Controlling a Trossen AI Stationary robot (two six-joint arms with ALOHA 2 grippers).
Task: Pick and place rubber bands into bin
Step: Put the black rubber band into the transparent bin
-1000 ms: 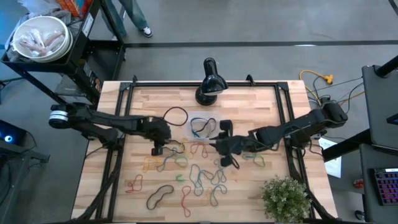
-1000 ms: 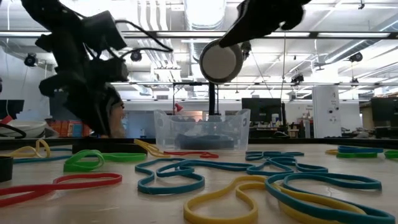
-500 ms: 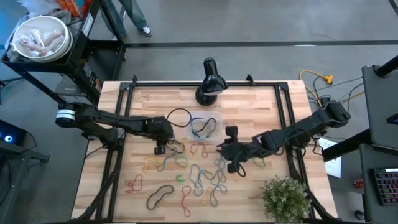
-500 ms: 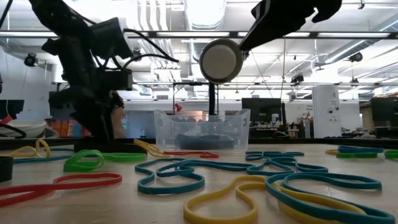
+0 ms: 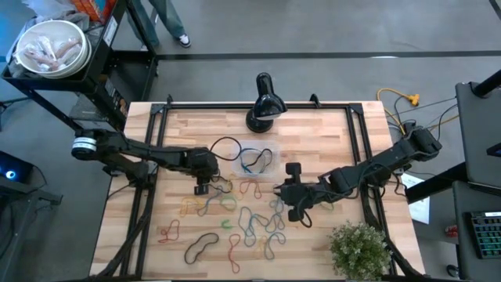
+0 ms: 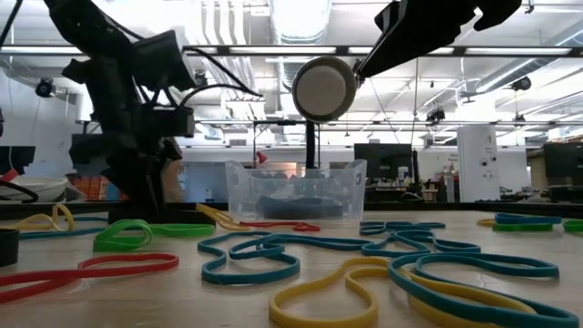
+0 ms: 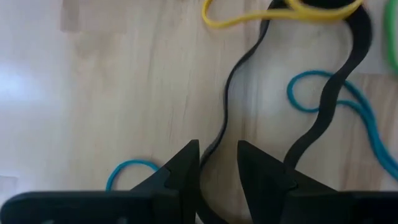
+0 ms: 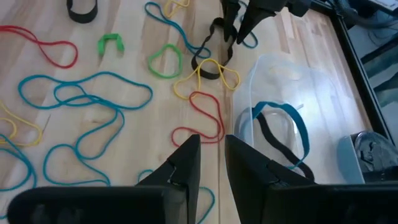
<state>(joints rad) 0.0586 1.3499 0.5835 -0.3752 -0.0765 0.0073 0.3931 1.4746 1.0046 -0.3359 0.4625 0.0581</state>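
Note:
Many rubber bands (image 5: 249, 221) in blue, yellow, red, green and black lie loose on the wooden table. The bin (image 5: 237, 166) is a clear tray with blue and black bands inside, also seen in the low view (image 6: 296, 187) and the right wrist view (image 8: 292, 87). My left gripper (image 5: 208, 177) points down just left of the bin, part open around a black rubber band (image 7: 225, 112). My right gripper (image 5: 285, 193) hovers part open and empty above the bands, on the bin's near right side (image 8: 212, 155). My left gripper (image 7: 217, 163) has a strand of the black rubber band (image 7: 212, 144) between its two fingers, coming from above and pointing down. The rest of the band snakes away on the table, and its far part (image 7: 357, 28) runs under a yellow band (image 7: 249, 15).
A black lamp (image 5: 263, 106) stands at the table's far edge and a potted plant (image 5: 358, 249) at the near right corner. A black cable loop (image 5: 227, 145) from the left arm hangs beside the bin. A white bowl (image 5: 51, 47) sits on a cart beyond the table.
My right gripper has drawn back from the bin toward the table's near edge and a little to the right, staying raised. My left gripper has stayed over the black band, straightening up slightly.

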